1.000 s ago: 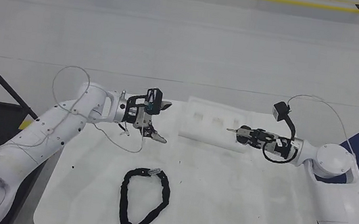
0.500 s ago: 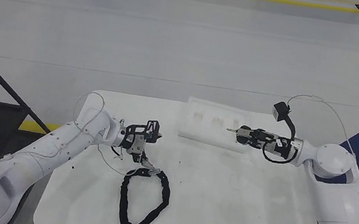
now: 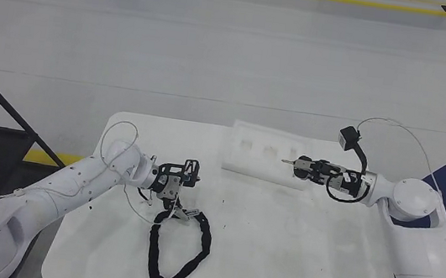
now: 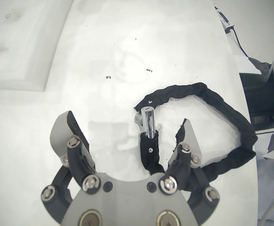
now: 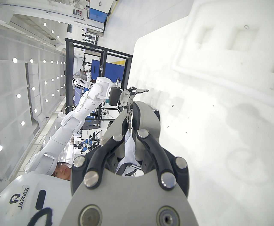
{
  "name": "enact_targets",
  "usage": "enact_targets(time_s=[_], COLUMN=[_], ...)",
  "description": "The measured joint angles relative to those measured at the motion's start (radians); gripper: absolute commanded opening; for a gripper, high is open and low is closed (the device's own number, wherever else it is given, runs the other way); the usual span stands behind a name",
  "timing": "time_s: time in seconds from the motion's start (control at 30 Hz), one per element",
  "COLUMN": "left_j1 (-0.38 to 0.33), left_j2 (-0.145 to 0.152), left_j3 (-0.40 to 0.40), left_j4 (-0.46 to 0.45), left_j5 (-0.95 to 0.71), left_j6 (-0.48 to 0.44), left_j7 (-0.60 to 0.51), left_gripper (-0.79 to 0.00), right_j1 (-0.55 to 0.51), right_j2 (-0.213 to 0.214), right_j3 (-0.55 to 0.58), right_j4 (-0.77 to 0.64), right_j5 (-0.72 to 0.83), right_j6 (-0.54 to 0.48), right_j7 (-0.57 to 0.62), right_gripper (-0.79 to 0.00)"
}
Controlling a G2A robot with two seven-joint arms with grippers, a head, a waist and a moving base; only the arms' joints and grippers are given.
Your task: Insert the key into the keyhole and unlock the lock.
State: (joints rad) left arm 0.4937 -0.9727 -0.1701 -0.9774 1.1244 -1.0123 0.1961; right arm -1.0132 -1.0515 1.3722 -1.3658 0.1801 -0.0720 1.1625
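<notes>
Lock cylinder (image 4: 147,124), chrome, on black chain (image 4: 235,119): lies between left gripper's (image 4: 127,123) spread fingers, touching neither; right gripper (image 5: 131,113), well apart, clamps what seems the key (image 3: 289,160).

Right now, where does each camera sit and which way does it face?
Top view: above the arms, looking down at the table; both arms show.
Left wrist view: behind the open left hand, facing the chain lock's cylinder.
Right wrist view: behind the right hand, shut on the key, facing across the table.
Shared: both wrist views show the foam tray.
</notes>
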Motion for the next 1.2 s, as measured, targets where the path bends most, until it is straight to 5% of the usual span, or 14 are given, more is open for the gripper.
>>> enact_targets(time_s=[0.33,0.77,1.2], left_j1=[0.031,0.207,0.307], left_j2=[0.009,0.114,0.129], left_j3=[-0.026,-0.103,-0.163], left_j4=[-0.029,-0.081,-0.164], left_j5=[0.006,0.231,0.259], left_j6=[0.061,0.253,0.383], left_j7=[0.012,0.356,0.288], left_gripper=[0.0,0.0,-0.034], right_j1=[0.0,0.0,0.0], right_j2=[0.0,0.0,0.0], right_j3=[0.0,0.0,0.0], right_j4=[0.0,0.0,0.0], right_j5=[0.0,0.0,0.0], right_j6=[0.0,0.0,0.0], right_j7=[0.0,0.0,0.0], right_gripper=[-0.785,-0.785,-0.785])
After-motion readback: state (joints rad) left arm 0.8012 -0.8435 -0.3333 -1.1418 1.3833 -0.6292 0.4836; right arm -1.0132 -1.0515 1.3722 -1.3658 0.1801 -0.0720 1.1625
